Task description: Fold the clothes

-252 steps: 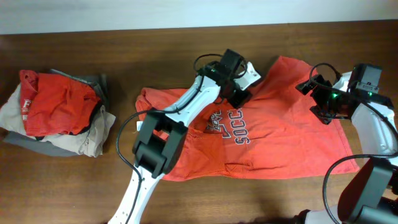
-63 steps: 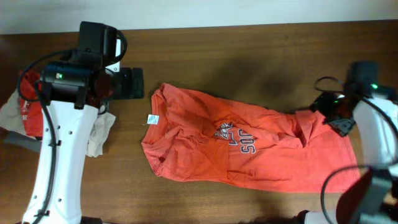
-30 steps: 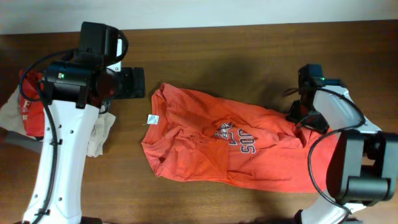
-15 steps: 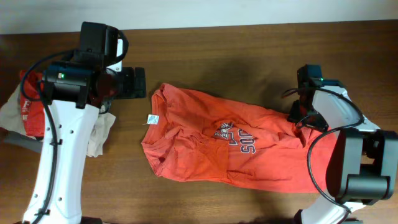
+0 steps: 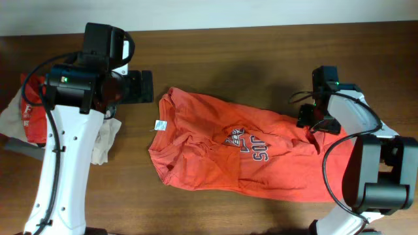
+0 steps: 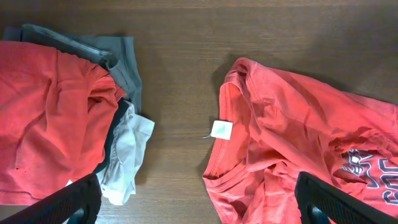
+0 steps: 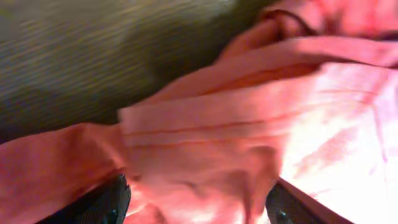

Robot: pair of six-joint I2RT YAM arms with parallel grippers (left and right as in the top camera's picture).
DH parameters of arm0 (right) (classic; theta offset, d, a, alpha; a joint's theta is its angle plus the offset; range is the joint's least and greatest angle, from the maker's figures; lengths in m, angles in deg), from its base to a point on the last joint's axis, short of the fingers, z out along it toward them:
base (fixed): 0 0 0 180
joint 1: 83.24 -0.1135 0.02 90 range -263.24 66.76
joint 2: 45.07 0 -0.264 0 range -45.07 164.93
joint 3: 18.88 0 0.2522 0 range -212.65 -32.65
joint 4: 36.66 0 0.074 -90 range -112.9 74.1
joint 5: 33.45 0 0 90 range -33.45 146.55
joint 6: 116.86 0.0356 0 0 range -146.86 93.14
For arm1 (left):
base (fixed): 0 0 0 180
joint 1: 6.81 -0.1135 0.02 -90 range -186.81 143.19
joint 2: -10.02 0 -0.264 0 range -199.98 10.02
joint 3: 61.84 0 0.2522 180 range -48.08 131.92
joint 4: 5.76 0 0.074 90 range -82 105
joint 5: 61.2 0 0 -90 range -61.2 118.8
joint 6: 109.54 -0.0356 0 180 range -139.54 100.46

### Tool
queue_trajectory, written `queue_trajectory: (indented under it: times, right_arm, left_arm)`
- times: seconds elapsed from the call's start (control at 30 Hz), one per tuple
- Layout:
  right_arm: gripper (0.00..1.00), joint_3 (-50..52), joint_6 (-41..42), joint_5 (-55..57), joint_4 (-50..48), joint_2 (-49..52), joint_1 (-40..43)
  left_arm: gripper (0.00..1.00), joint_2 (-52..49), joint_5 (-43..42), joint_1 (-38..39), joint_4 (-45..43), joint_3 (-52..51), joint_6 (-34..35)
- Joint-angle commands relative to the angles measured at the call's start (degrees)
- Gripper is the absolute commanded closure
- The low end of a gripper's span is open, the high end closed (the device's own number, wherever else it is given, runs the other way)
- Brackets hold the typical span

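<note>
Right gripper (image 5: 305, 119) leftward, perhaps onto T-shirt (image 5: 274, 170).

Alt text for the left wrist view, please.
An orange-red T-shirt lies crumpled on the wooden table, collar and white tag facing a pile of other clothes at left. The left gripper hangs open above, touching nothing.

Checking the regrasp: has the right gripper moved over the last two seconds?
Yes. The right gripper has moved toward the robot's left along the T-shirt's far edge, and is now closer to the chest print, which lies where it did.
</note>
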Motion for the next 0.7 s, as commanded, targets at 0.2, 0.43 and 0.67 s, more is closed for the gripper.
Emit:
queue_trajectory:
  times: [0.2, 0.43, 0.67]
  right_arm:
    - [0.60, 1.4, 12.4, 10.6, 2.6, 0.3, -0.2]
    - [0.76, 1.0, 14.2, 9.1, 4.2, 0.2, 0.1]
    - [0.56, 0.1, 0.1, -3.0, 1.8, -2.0, -1.5]
  left_arm:
    - [0.01, 0.3, -0.6, -0.3, -0.2, -0.5, 0.3]
    - [0.01, 0.3, -0.6, -0.3, -0.2, -0.6, 0.3]
    - [0.01, 0.3, -0.6, -0.3, -0.4, -0.5, 0.3]
